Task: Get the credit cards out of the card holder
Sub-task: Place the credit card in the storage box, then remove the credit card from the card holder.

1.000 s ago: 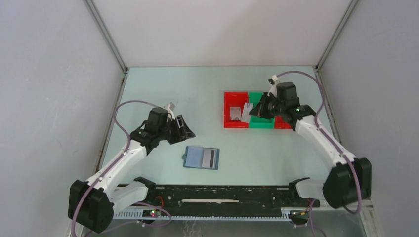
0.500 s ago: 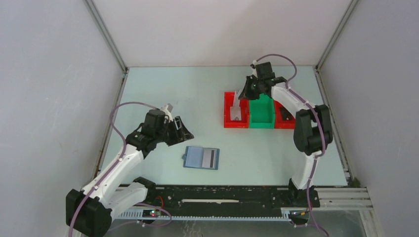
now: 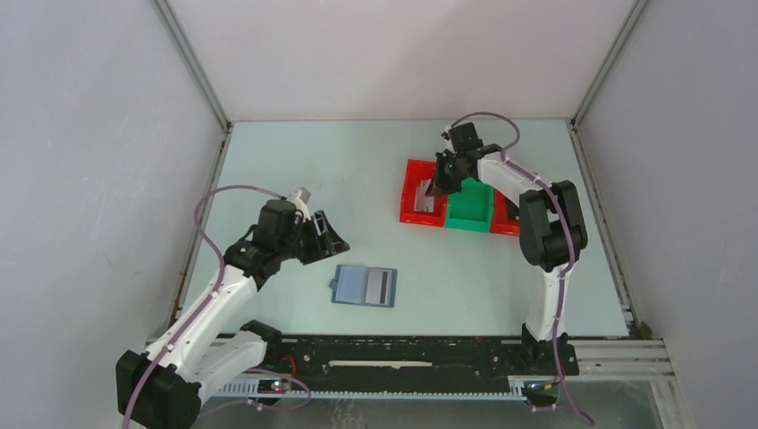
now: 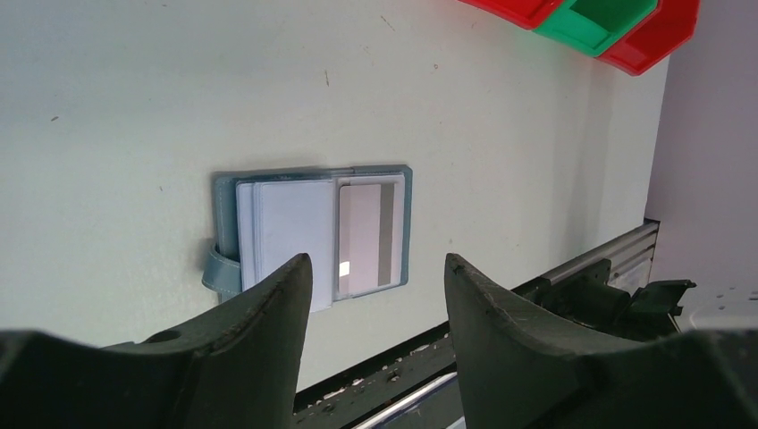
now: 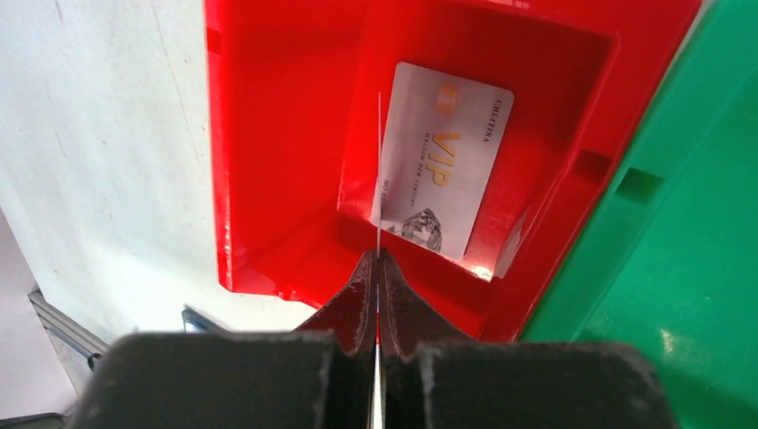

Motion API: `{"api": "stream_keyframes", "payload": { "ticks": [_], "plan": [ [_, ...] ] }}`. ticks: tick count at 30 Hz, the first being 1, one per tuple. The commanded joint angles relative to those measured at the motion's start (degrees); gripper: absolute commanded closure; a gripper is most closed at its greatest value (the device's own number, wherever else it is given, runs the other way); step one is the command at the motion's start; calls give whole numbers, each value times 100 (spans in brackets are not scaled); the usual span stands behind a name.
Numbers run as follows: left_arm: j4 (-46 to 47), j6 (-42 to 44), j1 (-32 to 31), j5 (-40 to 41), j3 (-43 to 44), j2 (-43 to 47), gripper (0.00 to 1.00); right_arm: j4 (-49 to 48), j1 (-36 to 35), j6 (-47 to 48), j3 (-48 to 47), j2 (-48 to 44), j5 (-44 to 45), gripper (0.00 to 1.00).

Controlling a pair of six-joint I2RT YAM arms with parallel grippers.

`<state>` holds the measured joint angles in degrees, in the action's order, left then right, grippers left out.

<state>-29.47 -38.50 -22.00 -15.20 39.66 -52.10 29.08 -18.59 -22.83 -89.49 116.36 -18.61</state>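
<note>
The table [image 3: 357, 179] is a flat, pale mint sheet with a matte finish and faint scuffs. 2 white arms with black wrists reach over it.

3 glossy plastic bins stand in a row, touching: a red bin [image 5: 268, 134] directly under the right gripper [image 5: 377, 255], a green bin [image 5: 679, 223] just to that gripper's right, and a second red bin [image 3: 508, 219] beyond the green one.

The card holder [image 4: 313, 234] lies open and flat on the table, ahead of the left gripper [image 4: 375, 268] and framed between its 2 black fingers, apart from them. It is soft and teal-edged with a paler lining. Its long axis runs crosswise to those fingers, and a small strap tab sticks out at its left end.

The left gripper hovers with its jaws spread wide and nothing between them. The right gripper's jaws are pinched tight on 1 held card [image 5: 379, 170], seen edge-on as a thin pale line, its long axis pointing straight out from the fingertips over the red bin.

1 silver card [image 5: 442, 161] with gold lettering lies in that bin just beyond the fingertips, long axis pointing away and slightly right.

In the holder, 1 striped card [image 4: 366, 234], grey-white with a dark band, fills the right half, with a pale stack [image 4: 286, 237] on the left; its count cannot be told.
</note>
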Motion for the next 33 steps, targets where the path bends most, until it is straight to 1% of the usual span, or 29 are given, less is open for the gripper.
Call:
{"api": "stream_keyframes", "payload": {
  "ticks": [1,3,4,6,7,11,14,17,20,23,27,30,33],
  "plan": [
    [96,19,-7,-68,-87,0,38,-119,-98,-50,150,-206,-39,92],
    [117,1,-7,-98,-107,5,38,-134,-132,-125,175,-214,54,76],
    [117,-7,-6,-105,-120,13,38,-131,-142,-159,196,-241,123,69],
    [120,-8,-6,-106,-132,52,38,-202,-174,-221,328,-417,301,62],
    [118,-2,-6,-112,-141,65,38,-256,-183,-264,419,-566,373,61],
    [162,159,-117,-119,-125,67,38,-415,-252,-365,919,-1442,686,59],
    [215,172,-328,-96,-95,-2,38,-502,-468,-394,1394,-2074,943,59],
    [584,-52,-498,-361,-259,-139,38,-744,-872,-620,2059,-2616,1075,59],
    [967,-314,-700,-514,-462,-340,38,-1198,-1392,-1065,2787,-2960,997,60],
    [1252,-534,-868,-580,-638,-582,39,-1843,-1920,-1710,3511,-3158,734,60],
    [1836,-847,-935,-808,-1017,-906,39,-3028,-2368,-2725,4363,-3214,325,61],
    [2085,-989,-946,-836,-1161,-1045,40,-3429,-2668,-3102,4612,-3022,360,61],
    [2267,-1085,-953,-817,-1233,-1179,40,-3773,-2769,-3426,4806,-2825,285,62]
  ]
}}
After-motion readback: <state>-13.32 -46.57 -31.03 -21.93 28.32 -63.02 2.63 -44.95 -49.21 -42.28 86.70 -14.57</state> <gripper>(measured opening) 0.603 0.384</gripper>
